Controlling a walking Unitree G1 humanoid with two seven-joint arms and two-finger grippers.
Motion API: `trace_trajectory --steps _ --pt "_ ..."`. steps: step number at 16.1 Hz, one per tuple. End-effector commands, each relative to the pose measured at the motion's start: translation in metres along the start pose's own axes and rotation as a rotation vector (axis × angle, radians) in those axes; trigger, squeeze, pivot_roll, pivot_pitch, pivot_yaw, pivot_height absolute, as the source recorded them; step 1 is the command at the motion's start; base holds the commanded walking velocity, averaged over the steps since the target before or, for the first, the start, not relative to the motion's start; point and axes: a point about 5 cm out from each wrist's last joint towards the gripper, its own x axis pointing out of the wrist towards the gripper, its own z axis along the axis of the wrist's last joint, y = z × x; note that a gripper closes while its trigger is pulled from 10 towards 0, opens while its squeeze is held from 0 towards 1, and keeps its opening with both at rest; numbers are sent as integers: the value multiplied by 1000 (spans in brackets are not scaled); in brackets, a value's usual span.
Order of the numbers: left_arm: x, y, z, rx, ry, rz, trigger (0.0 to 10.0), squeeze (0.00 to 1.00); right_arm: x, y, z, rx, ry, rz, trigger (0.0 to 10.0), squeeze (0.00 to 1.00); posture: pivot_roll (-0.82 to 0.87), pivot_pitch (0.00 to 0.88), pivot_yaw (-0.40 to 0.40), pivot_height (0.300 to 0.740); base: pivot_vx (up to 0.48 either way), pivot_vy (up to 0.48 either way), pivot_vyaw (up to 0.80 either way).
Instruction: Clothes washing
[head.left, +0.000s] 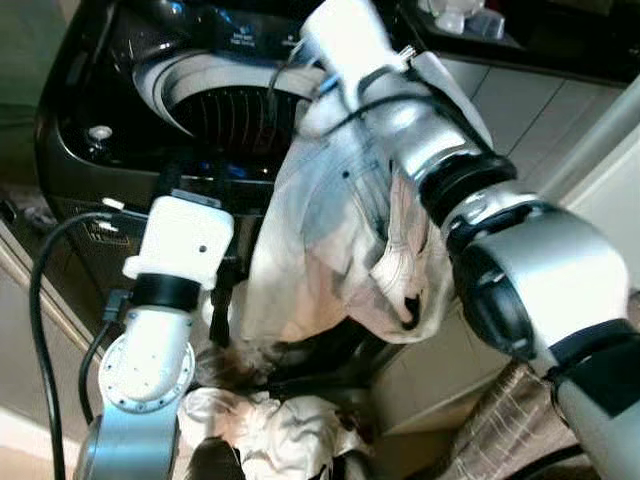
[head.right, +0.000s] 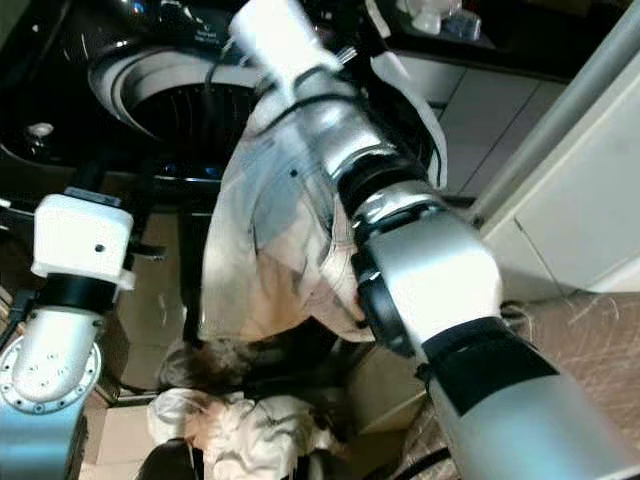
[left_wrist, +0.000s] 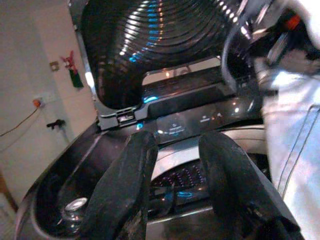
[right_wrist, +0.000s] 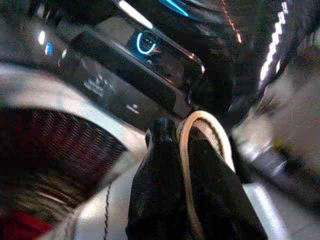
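Pinched on a fold of the pale, crumpled cotton garment (head.left: 330, 240), the right gripper (right_wrist: 182, 145) lifts it over the black top-loading washing machine's (head.left: 90, 90) open drum, while the left gripper (left_wrist: 177, 165) waits empty, parted.

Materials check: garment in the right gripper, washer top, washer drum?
Garment: thin woven cloth, pale, matte; it drapes in soft folds with visible seams. Right gripper is pinching its hem. Washer top: glossy black, likely plastic or glass; it mirrors lights. Washer drum: ribbed and perforated, looks like metal, though dark; white ring around it looks like plastic.
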Motion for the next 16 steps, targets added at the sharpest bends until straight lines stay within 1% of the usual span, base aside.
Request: trace_trajectory --steps 1,2,3,4,5,6,7,8,9,10,11,12,13,14,15,16 --pt "1 -2 -9 -51 65 -2 10000 0 0 -26 15 173 -104 -56 10000 0 289 64 -180 740 0 0 0" --pt "4 -2 -17 -61 94 2 10000 0 -3 -36 7 261 -111 -57 10000 0 276 54 -170 740 0 0 0" --pt "8 0 -21 -67 93 16 10000 0 -4 -48 7 315 -107 -57 10000 0 216 23 -119 740 0 0 0" --pt "14 0 -20 -85 72 20 10000 0 -4 -71 40 267 -203 -102 10000 0 180 7 -105 740 0 0 0" --pt "21 -1 -13 -83 18 16 10000 0 -7 -93 77 240 -296 -141 10000 0 146 0 -97 740 0 0 0" --pt "26 -2 -7 -65 -25 10 10000 0 -10 -102 95 216 -338 -152 10000 0 146 0 -97 740 0 0 0" --pt "40 -2 16 -39 -161 -2 10000 0 -17 -116 130 153 -423 -187 10000 0 119 0 -96 740 0 0 0" --pt "48 1 31 -24 -247 -3 10000 0 -22 -121 146 112 -462 -200 10000 0 115 0 -103 740 0 0 0" --pt "63 8 55 19 -367 -9 10000 0 -27 -130 162 109 -472 -209 10000 0 115 0 -108 740 0 0 0" --pt "68 10 55 -5 -362 -2 10000 0 -25 -131 156 153 -427 -192 10000 0 117 0 -113 740 0 0 0" --pt "70 10 55 -3 -357 -4 10000 0 -24 -131 152 174 -411 -191 10000 0 116 0 -115 740 0 0 0" --pt "71 9 55 9 -352 -7 10000 0 -21 -130 140 236 -383 -171 10000 0 116 0 -116 740 0 0 0" --pt "70 9 47 -13 -299 11 10000 0 -16 -124 119 246 -333 -150 10000 0 113 0 -115 740 0 0 0" --pt "65 6 34 -67 -218 22 10000 0 -11 -112 85 279 -291 -103 10000 0 114 0 -116 740 0 480 0" --pt "64 5 31 -90 -195 20 10000 0 -10 -108 72 293 -266 -91 10000 0 114 0 -117 740 0 480 0" --pt "63 4 30 -86 -190 16 10000 0 -10 -106 65 293 -252 -83 10000 0 113 0 -115 740 0 480 0"
